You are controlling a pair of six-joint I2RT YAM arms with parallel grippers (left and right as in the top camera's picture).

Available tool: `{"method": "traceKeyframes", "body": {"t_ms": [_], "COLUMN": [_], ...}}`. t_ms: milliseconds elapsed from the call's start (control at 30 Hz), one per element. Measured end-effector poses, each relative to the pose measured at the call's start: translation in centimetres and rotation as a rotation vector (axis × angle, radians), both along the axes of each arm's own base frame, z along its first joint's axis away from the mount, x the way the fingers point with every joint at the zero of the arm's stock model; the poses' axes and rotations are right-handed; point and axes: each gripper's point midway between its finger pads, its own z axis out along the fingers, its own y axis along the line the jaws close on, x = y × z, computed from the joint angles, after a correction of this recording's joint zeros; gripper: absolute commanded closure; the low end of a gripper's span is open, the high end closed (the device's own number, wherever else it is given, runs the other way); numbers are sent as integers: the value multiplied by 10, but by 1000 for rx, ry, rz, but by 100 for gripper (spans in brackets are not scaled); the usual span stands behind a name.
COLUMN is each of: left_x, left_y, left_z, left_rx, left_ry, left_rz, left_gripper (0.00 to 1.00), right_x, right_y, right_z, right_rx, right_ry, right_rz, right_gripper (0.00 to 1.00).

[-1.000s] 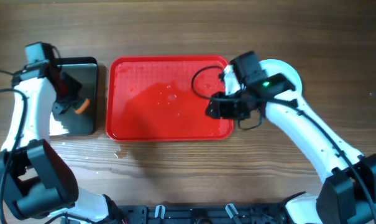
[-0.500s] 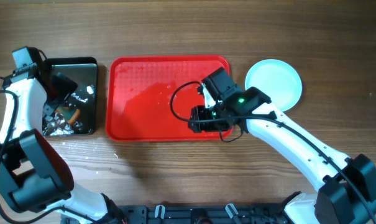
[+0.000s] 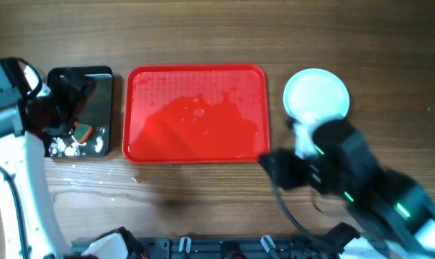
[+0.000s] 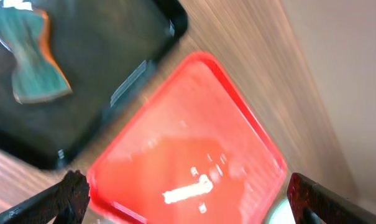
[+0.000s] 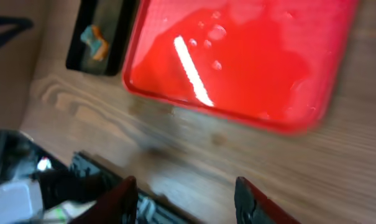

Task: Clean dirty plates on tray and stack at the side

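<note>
The red tray (image 3: 195, 111) lies mid-table, wet, with no plate on it. A pale plate with a light blue rim (image 3: 316, 93) rests on the wood just right of the tray. I cannot tell whether more plates lie under it. My left gripper (image 3: 65, 99) hangs over the black tray, its jaws wide open and holding nothing (image 4: 191, 199). My right gripper (image 3: 276, 169) is blurred, off the red tray's front right corner above bare wood. Its jaws stand apart with nothing between them (image 5: 184, 202). The red tray (image 5: 237, 56) fills the top of the right wrist view.
A black metal tray (image 3: 102, 79) stands left of the red tray, and in it lie a green-and-orange sponge (image 3: 81, 132) and some white foam. That sponge (image 4: 33, 70) also shows in the left wrist view. The rig's black frame (image 3: 224, 248) runs along the front edge.
My left gripper opened and let the sponge drop into the black tray. My right arm swung off the red tray toward the front right, and the plate now shows uncovered.
</note>
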Motion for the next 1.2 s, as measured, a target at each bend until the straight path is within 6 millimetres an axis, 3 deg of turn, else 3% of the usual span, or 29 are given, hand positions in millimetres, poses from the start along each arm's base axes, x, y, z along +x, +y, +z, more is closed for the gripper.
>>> {"method": "traceKeyframes", "body": {"t_ms": [33,67,100,333,1200], "left_x": [-4,-7,-11,-22,-22], "left_y": [-4,-7,-10,-17,-18], "left_z": [2,4,3,-1,-1], "left_rx": [-12,-22,-35,-73,-77], "left_ry": [0,3,15,61,60], "left_rz": [-6,-11,-15,-23,-25], "left_gripper": [0,0,0,0,0], "right_x": [-10,-20,-29,-62,-62], "right_y": [-12,-24,-34,-71,-75], "right_z": [4,8,11,18,16], "right_rx": [-4,-4,0,47,55], "right_ry": [-18,-36,-53,-132,-114], "right_rz": [-17,-36,-54,-129,-167], "right_gripper": [46,38,0,0,0]}}
